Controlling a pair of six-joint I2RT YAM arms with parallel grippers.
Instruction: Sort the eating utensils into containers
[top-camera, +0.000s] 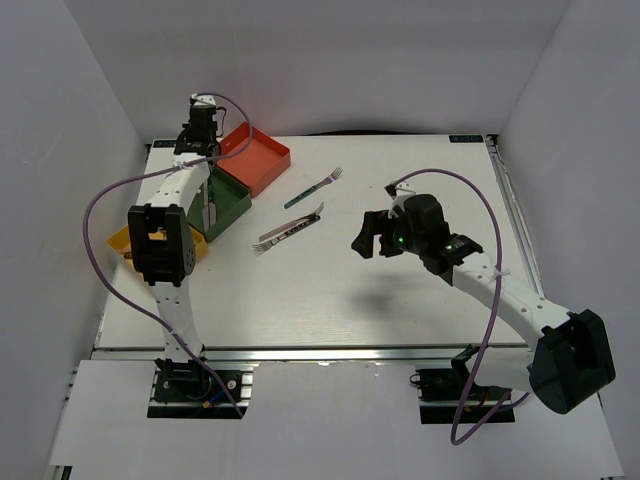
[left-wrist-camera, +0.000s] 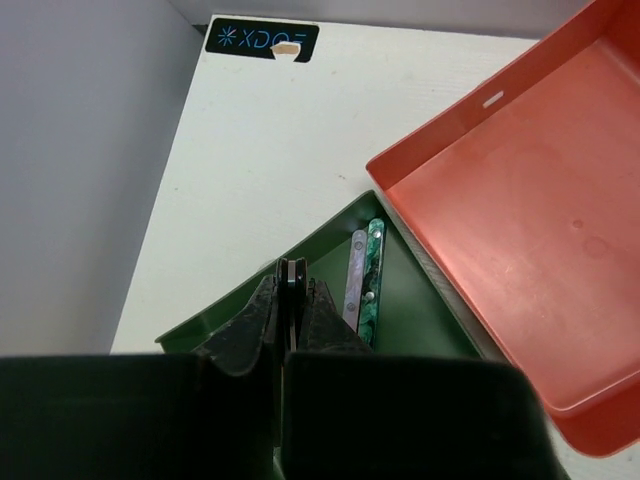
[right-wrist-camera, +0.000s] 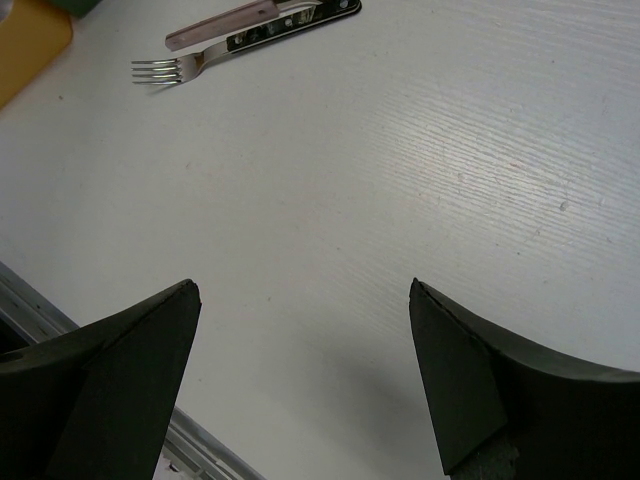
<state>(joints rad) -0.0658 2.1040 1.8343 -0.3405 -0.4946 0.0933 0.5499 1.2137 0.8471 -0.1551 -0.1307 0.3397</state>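
My left gripper (top-camera: 196, 143) (left-wrist-camera: 292, 285) hangs over the far corner of the dark green tray (top-camera: 232, 205) (left-wrist-camera: 420, 320). It is shut with no utensil to be seen between the fingertips. Two utensils (left-wrist-camera: 364, 280), one silvery and one green-patterned, lie in the green tray. The red-orange tray (top-camera: 258, 155) (left-wrist-camera: 520, 230) beside it is bare. The yellow-orange tray (top-camera: 122, 238) (right-wrist-camera: 30, 40) is mostly hidden by the left arm. My right gripper (top-camera: 366, 238) (right-wrist-camera: 300, 290) is open and empty above bare table. A teal-handled fork (top-camera: 312, 188) lies alone. A pinkish utensil (top-camera: 283, 228) (right-wrist-camera: 222, 24) and a dark-handled fork (top-camera: 296, 230) (right-wrist-camera: 190, 66) lie together.
White walls stand close on the left, back and right. A black label (left-wrist-camera: 262, 41) marks the far left table corner. A metal rail (right-wrist-camera: 200, 450) runs along the near table edge. Purple cables loop above both arms.
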